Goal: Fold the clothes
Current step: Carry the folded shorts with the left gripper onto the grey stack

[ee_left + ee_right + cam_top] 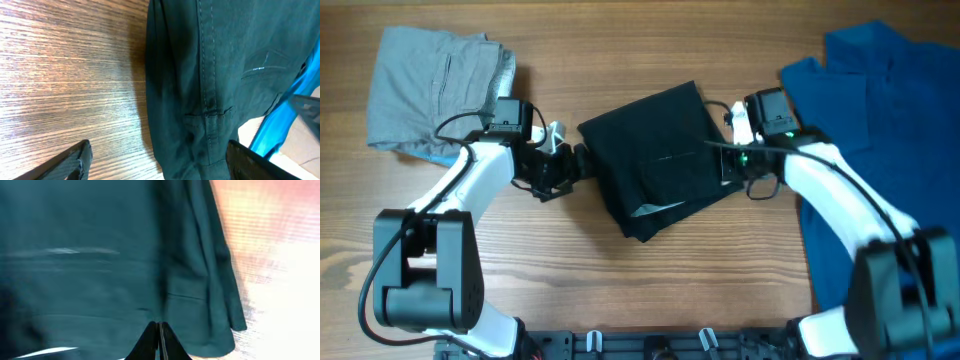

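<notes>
Left gripper (pixel 159 145) spread beside black garment (pixel 655 160); right gripper (pixel 159 328) pressed together (atop it).

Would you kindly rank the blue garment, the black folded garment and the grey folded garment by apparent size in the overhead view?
Largest: the blue garment, though partly out of view.
Then the black folded garment and the grey folded garment, which look about alike, so I would not rank them.
</notes>
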### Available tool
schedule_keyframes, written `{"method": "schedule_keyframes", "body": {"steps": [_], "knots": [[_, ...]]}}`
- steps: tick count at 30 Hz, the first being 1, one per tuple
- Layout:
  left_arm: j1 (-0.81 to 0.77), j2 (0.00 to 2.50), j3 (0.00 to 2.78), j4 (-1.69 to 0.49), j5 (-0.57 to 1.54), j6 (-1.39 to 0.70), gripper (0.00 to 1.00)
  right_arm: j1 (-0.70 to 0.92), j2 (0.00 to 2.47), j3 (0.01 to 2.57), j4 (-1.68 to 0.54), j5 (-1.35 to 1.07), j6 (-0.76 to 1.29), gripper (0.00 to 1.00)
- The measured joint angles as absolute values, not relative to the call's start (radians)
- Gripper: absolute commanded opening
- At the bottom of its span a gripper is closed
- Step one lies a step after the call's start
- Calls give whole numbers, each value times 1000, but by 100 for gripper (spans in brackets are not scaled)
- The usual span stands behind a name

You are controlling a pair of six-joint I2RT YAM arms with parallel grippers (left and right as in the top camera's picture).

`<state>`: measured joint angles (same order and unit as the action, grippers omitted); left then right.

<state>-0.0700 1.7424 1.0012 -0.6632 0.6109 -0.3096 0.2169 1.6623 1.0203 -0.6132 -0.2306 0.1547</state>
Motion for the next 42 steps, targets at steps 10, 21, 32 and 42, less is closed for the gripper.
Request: {"method": "schedule_keyframes", "body": {"steps": [10, 21, 32, 42], "knots": [[-118, 1758, 1001, -620, 579, -487, 98, 224, 1737, 1021, -505, -288, 144, 4], [-304, 1949, 1039, -230, 770, -718, 45, 207, 1882, 1056, -487, -374, 153, 4], [-239, 1849, 1069, -443, 782, -514, 4, 208, 1562, 1016, -638, -356, 156, 4], [176, 1592, 1365, -75, 675, -523, 4, 208, 1367, 1017, -643, -355, 180, 4]]}}
